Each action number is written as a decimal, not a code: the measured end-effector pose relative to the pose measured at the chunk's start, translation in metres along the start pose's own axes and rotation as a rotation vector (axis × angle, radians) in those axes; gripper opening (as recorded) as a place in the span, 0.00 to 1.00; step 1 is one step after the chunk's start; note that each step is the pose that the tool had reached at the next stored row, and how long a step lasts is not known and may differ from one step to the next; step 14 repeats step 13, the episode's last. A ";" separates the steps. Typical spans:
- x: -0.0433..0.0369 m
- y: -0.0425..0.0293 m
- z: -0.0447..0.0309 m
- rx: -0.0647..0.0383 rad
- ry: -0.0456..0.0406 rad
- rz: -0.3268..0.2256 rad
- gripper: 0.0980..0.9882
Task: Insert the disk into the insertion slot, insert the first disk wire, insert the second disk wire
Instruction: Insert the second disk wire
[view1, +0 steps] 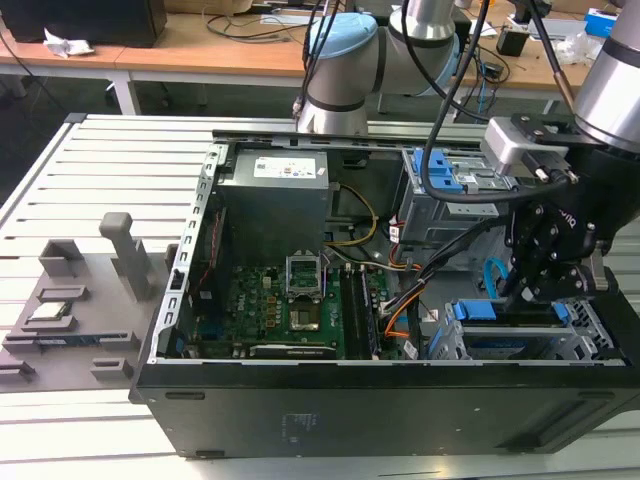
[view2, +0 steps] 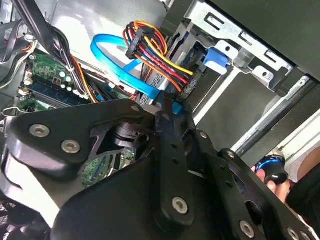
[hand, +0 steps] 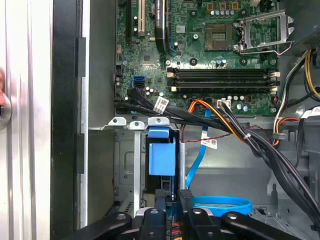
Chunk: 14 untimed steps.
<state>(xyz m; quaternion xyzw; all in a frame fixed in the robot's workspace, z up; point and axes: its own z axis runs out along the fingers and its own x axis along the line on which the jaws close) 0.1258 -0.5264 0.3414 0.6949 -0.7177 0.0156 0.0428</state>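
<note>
While the open computer case sits on a slatted metal table, a grey fixture tray lies at the exterior view's left and the green motherboard fills the middle of the chassis. Further toward the exterior view's right, the taller cage with blue latches stands at the back, and the arm's black gripper hangs low over the insertion slot at the front corner — where the disk appears already seated, its blue carrier edge showing at the cage mouth. In the first wrist view, the gripper has its fingers drawn nearly together just beside the carrier's blue tab, with a sliver of light blue showing between the tips; whether they actually pinch a plug there is more than I can tell. The second disk wire loops in a flat light blue curve close beside the fingers, and in the second wrist view the same cable runs down to the fingertips. The first disk wire — orange, red and black strands — reaches a black plug near the back of the cage. My reading is that the work stands at the wiring stage. The risk lies in the crowding: a plug pushed in tilted could bend its contacts, and the stiff blue loop or the neighbouring black harness could snag on the fingers and drag a connector loose.
</note>
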 end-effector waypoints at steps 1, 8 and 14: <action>0.0004 0.0002 -0.0043 0.000 0.0002 0.000 0.15; -0.0009 0.0018 -0.0447 0.000 0.0003 0.000 0.01; -0.0006 0.0019 -0.0476 0.000 0.0002 0.000 0.01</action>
